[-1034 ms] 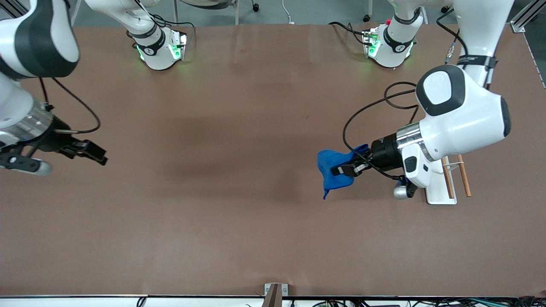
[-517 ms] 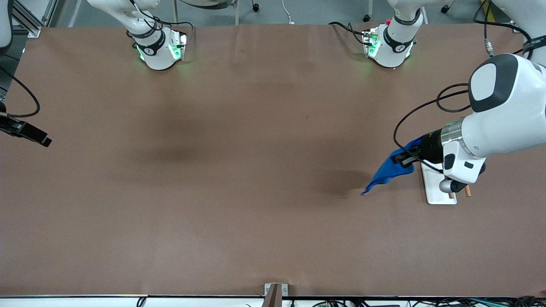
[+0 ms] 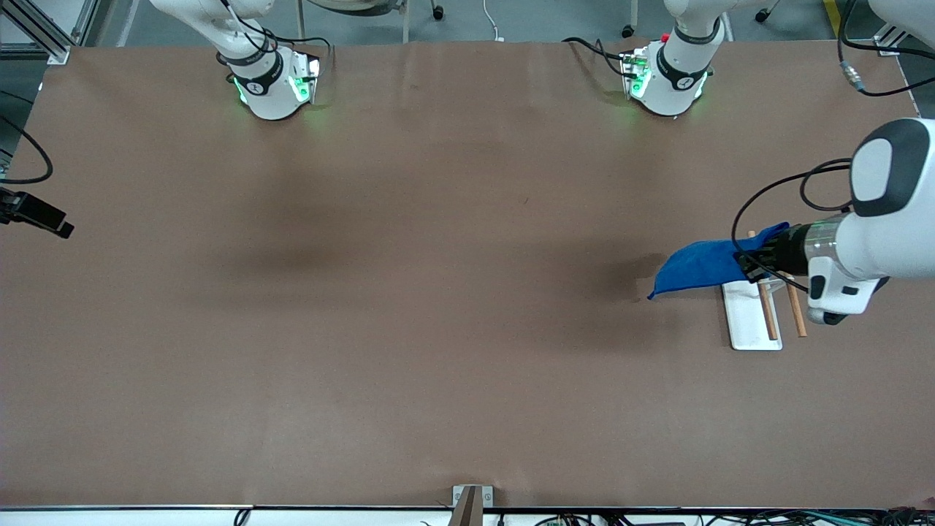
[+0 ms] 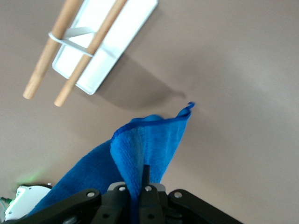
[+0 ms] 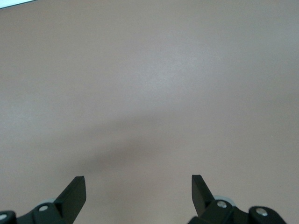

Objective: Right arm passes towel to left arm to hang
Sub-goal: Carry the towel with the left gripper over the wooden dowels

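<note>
Left pincer (image 3: 752, 264) clamped on towel (image 3: 697, 264), over rack (image 3: 749, 321). Right pincer (image 5: 138, 192) apart, idle over desk (image 3: 409, 292). Risk: towel bunched, could slide off rods (image 3: 767, 310).

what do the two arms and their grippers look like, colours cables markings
Both arms are glossy white with dark grey joint caps and black cuffs; the bases glow green. The left arm has a silver wrist ring and looping black cables. The left gripper and right gripper are black with flat black fingers.
</note>
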Tool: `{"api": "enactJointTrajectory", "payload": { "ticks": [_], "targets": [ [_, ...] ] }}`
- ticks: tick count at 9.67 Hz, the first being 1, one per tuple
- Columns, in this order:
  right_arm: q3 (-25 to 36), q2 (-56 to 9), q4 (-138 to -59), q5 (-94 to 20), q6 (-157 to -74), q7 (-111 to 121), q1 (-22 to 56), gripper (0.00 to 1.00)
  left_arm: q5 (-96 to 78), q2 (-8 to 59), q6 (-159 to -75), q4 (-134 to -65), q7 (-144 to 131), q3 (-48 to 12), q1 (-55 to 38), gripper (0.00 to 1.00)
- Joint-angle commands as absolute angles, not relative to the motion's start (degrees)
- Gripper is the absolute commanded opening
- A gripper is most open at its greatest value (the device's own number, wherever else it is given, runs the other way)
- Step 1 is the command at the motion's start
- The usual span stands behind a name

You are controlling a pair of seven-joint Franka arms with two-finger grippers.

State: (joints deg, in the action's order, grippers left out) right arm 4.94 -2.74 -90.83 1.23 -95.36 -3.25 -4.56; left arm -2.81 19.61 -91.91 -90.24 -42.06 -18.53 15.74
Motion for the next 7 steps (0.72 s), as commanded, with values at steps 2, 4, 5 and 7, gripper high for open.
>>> {"api": "enactJointTrajectory", "payload": {
  "ticks": [2, 4, 5, 7],
  "targets": [
    [3.3, -2.7, -86.8, 0.0, -94.5, 4.5, -7.1, 1.00, 4.3, 23.2, -93.4, -91.4, -40.0, -19.1, 21.5, 0.01],
    [3.4, -3.8, -83.8, 0.5, -91.0, 4.6, -5.9, 1.00, 8.0, 24.5, -97.1, -91.0, -36.0, -19.1, 23.6, 0.01],
    [4.0, -3.8, -83.8, 0.7, -88.7, 4.3, -4.5, 1.00, 10.0, 25.5, -97.6, -88.9, -34.4, -19.1, 23.6, 0.01],
    [5.9, -3.5, -84.5, 0.8, -88.2, 4.0, -1.8, 1.00, 12.3, 25.6, -97.6, -87.6, -27.0, -19.0, 24.0, 0.01]
  ]
}}
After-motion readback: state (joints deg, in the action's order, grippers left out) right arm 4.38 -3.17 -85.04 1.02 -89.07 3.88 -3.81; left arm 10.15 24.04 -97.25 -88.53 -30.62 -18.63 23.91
